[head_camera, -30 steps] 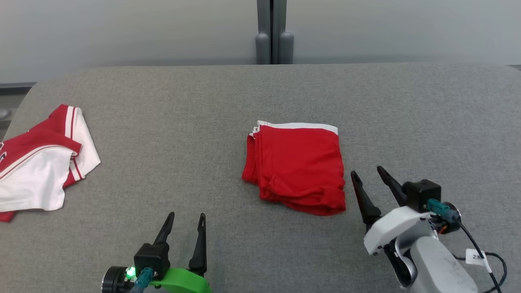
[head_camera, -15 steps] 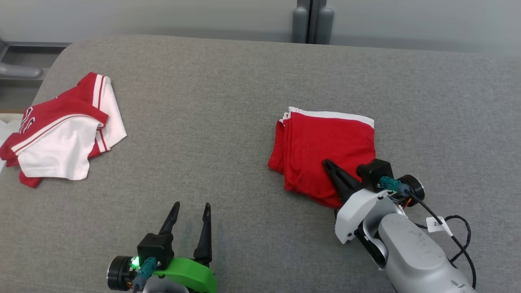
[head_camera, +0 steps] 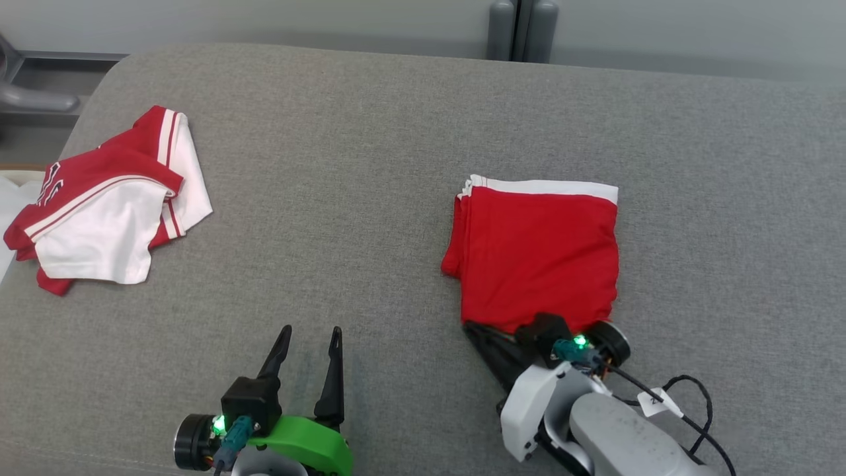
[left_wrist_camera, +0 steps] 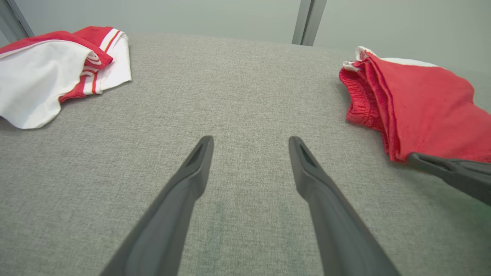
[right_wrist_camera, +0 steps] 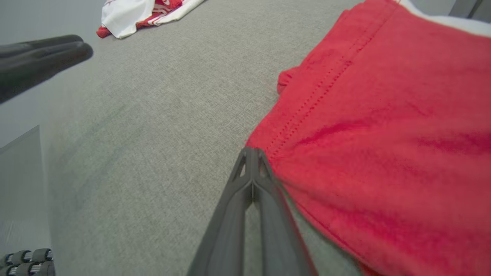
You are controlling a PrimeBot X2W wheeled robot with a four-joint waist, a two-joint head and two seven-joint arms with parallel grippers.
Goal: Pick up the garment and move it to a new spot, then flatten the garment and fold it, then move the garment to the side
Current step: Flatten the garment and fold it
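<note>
A folded red garment (head_camera: 538, 254) is lying right of centre on a grey padded surface (head_camera: 330, 165), its long side running near to far. The right gripper (right_wrist_camera: 252, 153), fingers pressed together, is touching its near left corner; whether any cloth is pinched is unclear. The left gripper (head_camera: 312, 328) is hovering with fingers spread, well apart to the left. White lettering on the far-left shirt (head_camera: 106, 218) is unreadable.

Bright, even, soft-shadowed; left hand (right_wrist_camera: 82, 45) blurred at wrist-view edge.
</note>
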